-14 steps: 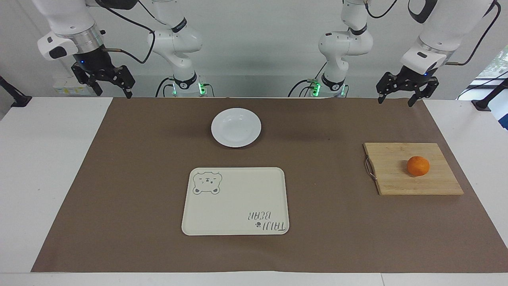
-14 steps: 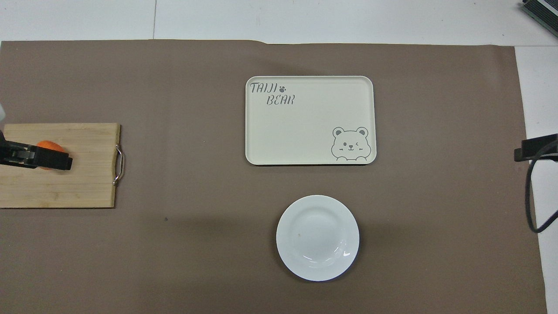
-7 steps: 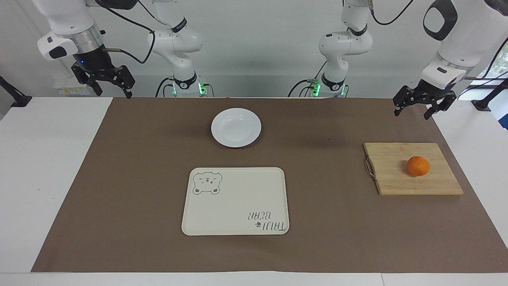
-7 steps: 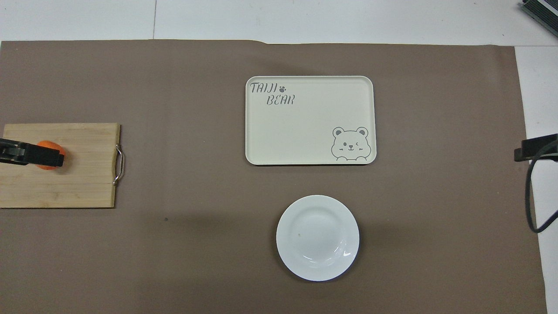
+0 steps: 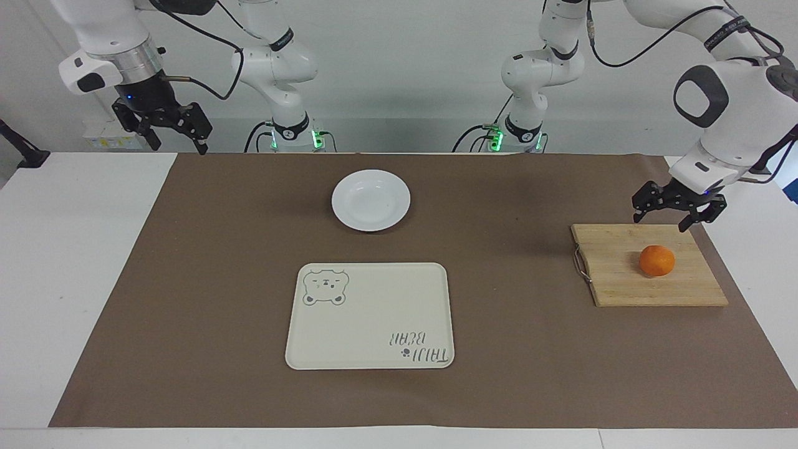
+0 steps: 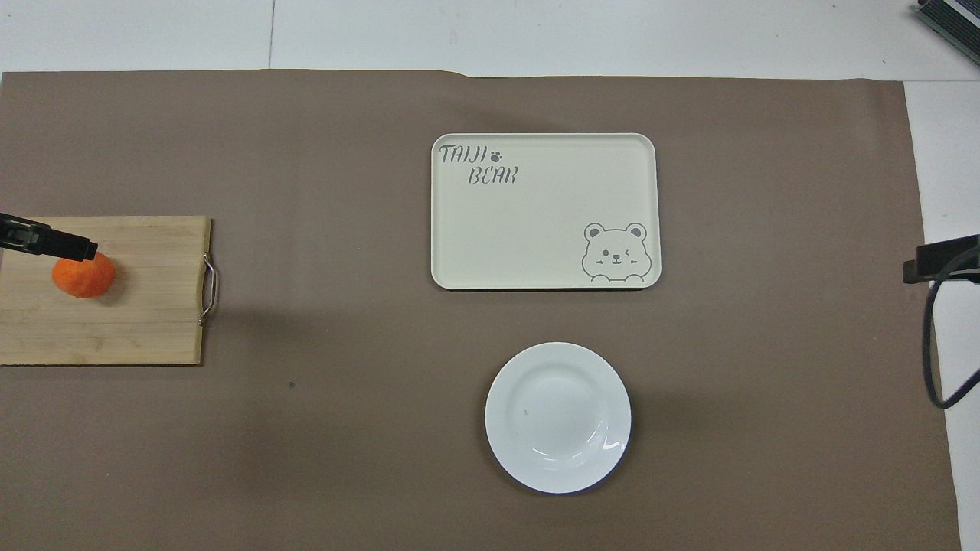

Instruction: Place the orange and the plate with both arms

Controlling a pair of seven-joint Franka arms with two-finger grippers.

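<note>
The orange [image 5: 656,260] lies on a wooden cutting board [image 5: 623,274] at the left arm's end of the table; it also shows in the overhead view [image 6: 83,275]. The white plate [image 5: 371,200] stands on the brown mat near the robots, nearer to them than the cream bear tray [image 5: 370,315]; the plate also shows in the overhead view [image 6: 557,417]. My left gripper [image 5: 661,222] hangs open and empty in the air over the board, well above the orange; one fingertip [image 6: 76,248] shows in the overhead view. My right gripper [image 5: 177,138] is open and waits raised at the right arm's end.
The tray [image 6: 544,211] lies mid-table on the mat [image 6: 344,321]. The board [image 6: 145,337] has a metal handle [image 6: 208,289] on its edge toward the table's middle. White tabletop [image 5: 75,262] borders the mat at both ends.
My left gripper has come down and moved over the cutting board toward the orange. The right arm, orange, plate and tray have not moved.
</note>
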